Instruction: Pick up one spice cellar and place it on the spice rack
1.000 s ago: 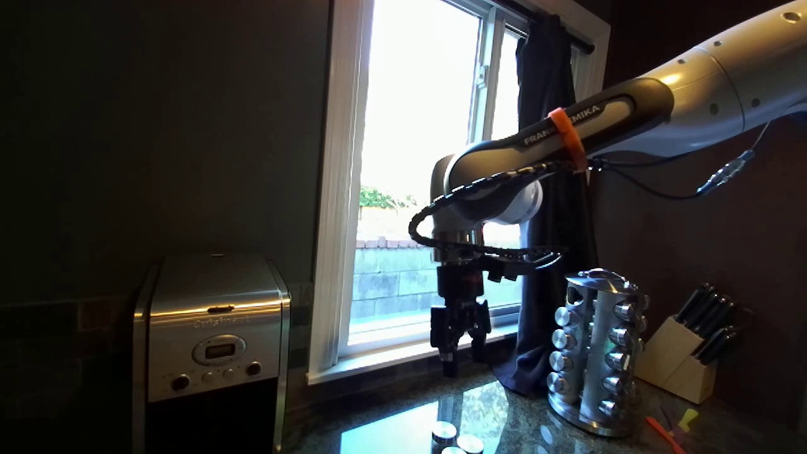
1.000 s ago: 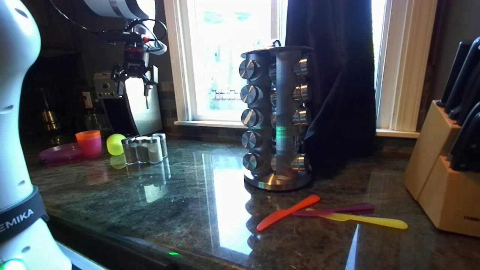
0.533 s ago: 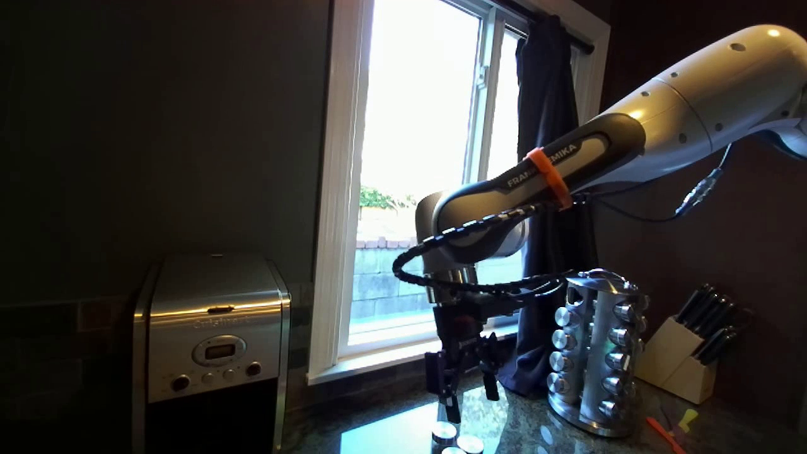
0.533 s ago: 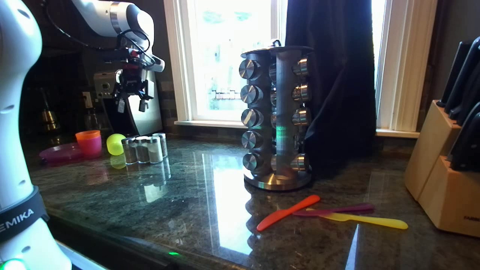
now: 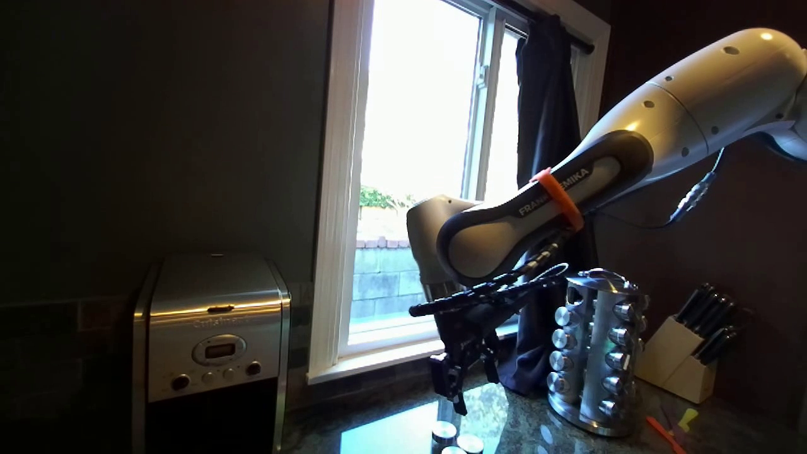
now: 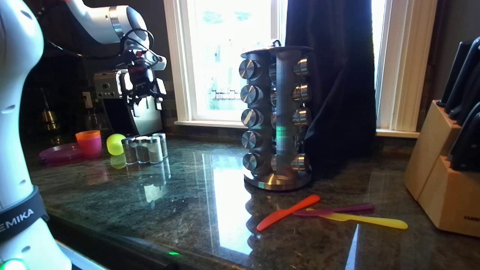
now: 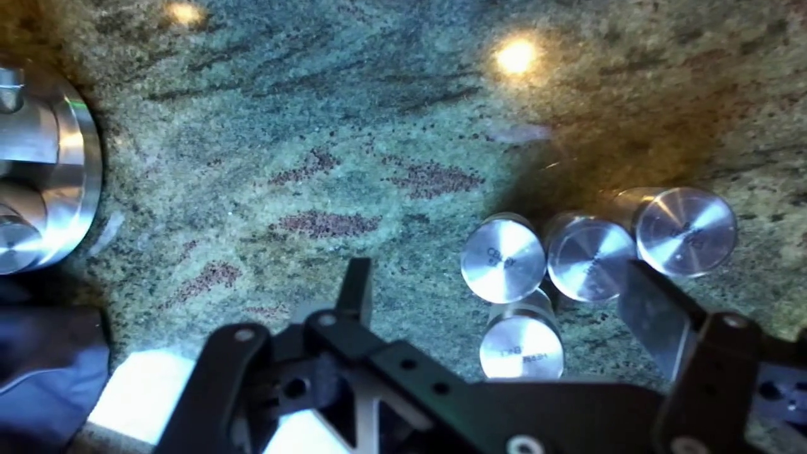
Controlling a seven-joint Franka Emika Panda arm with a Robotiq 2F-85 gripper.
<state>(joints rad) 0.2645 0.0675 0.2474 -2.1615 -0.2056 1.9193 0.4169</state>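
Several spice cellars, small clear jars with shiny lids, stand clustered on the counter. In the wrist view the front lid and another lid lie between the fingers. In an exterior view the jars stand upright below the gripper; their lids show at the bottom edge of an exterior view. My gripper is open, holding nothing, tilted above the jars, as in both exterior views. The silvery spice rack stands apart; its base shows in the wrist view.
A wooden knife block stands to the right of the rack. Plastic knives lie before it. A pink cup, a yellow-green cup and a purple plate are near the jars. A steel appliance and dark curtain stand nearby.
My gripper came down toward the jars. In the last half second the wrist turned and tilted, and the fingertips rose slightly. The gripper stayed open. The jars and rack have not moved.
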